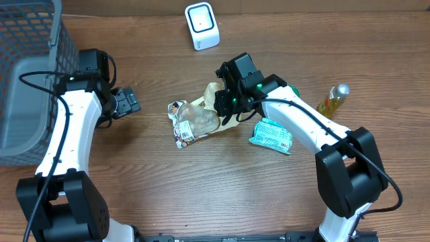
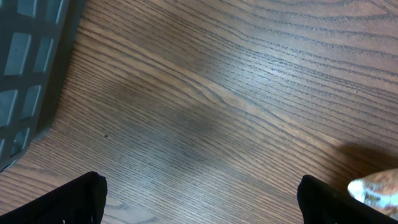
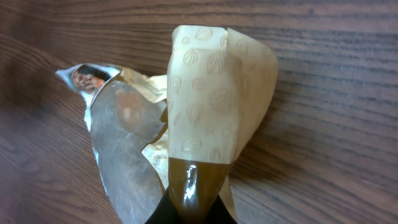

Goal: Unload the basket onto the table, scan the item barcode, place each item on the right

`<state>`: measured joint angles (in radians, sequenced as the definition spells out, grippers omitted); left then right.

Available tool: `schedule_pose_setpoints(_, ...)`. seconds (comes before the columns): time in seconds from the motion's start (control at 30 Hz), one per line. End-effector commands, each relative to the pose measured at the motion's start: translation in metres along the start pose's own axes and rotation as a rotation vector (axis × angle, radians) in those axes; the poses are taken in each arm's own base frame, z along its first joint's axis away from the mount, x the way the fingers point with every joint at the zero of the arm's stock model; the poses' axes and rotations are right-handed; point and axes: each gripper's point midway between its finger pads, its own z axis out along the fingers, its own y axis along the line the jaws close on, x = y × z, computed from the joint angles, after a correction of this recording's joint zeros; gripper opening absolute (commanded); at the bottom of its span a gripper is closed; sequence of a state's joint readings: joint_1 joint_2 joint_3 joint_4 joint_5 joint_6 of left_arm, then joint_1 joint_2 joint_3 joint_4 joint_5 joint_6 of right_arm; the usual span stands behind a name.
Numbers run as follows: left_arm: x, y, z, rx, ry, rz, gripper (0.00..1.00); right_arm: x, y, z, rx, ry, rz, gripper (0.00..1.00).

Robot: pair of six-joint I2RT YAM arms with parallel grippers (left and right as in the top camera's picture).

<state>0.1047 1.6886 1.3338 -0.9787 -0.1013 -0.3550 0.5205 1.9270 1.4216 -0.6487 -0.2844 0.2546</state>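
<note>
Lying at the centre of the bench [image 1: 201, 195], the bag [image 1: 191, 121] is pinched by its tan edge in the clenched right gripper [image 1: 227, 107], seemingly so it can be carried to the scanner [image 1: 201, 25] at 12 o'clock, while the left gripper [image 1: 127, 102] is held released and empty at 9 o'clock.

1. Robot arms: two, left arm [image 1: 66, 131] and right arm [image 1: 302, 126].
2. Snack packet: one as far as I can tell, mid-frame: beige pouch [image 3: 217, 93] with a clear window.
3. Grey basket [image 1: 27, 74]: one, upper left.
4. White scanner [image 1: 201, 25]: one, top centre.
5. Teal wipes pack [image 1: 271, 136]: one.
6. Yellow bottle [image 1: 334, 99]: one, right.
</note>
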Motion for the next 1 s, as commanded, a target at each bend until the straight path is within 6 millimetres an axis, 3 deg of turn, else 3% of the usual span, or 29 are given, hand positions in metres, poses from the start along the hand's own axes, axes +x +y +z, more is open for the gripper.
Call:
schedule_pose_setpoints(0.0,-0.004,-0.001,-0.009,0.011,-0.026,0.020,1.00,-0.016,0.009,-0.016,-0.025,-0.050,0.048,0.04)
schedule_pose_setpoints(0.07,-0.004,-0.001,-0.009,0.011,-0.026,0.020,1.00,-0.011,0.007,-0.015,-0.018,-0.032,0.053,0.13)
schedule_pose_setpoints(0.3,-0.004,-0.001,-0.009,0.011,-0.026,0.020,0.99,0.010,-0.010,0.002,0.031,0.033,0.074,0.17)
schedule_pose_setpoints(0.4,-0.004,-0.001,-0.009,0.011,-0.026,0.020,1.00,0.018,-0.018,0.015,0.050,0.057,0.083,0.27)
schedule_pose_setpoints(0.43,-0.004,-0.001,-0.009,0.011,-0.026,0.020,1.00,0.021,-0.023,0.023,0.058,0.065,0.085,0.36)
schedule_pose_setpoints(0.5,-0.004,-0.001,-0.009,0.011,-0.026,0.020,1.00,0.023,-0.029,0.033,0.070,0.073,0.089,0.44)
schedule_pose_setpoints(0.57,-0.004,-0.001,-0.009,0.011,-0.026,0.020,1.00,0.027,-0.034,0.041,0.085,0.085,0.093,0.63)
schedule_pose_setpoints(0.7,-0.004,-0.001,-0.009,0.011,-0.026,0.020,0.99,0.031,-0.038,0.049,0.091,0.100,0.098,0.87)
schedule_pose_setpoints(0.83,-0.004,-0.001,-0.009,0.011,-0.026,0.020,1.00,0.036,-0.044,0.056,0.109,0.118,0.119,0.92)
schedule_pose_setpoints(0.9,-0.004,-0.001,-0.009,0.011,-0.026,0.020,0.99,0.040,-0.044,0.059,0.110,0.129,0.154,0.81)
schedule_pose_setpoints(0.97,-0.004,-0.001,-0.009,0.011,-0.026,0.020,1.00,0.042,-0.042,0.059,0.108,0.138,0.163,0.57)
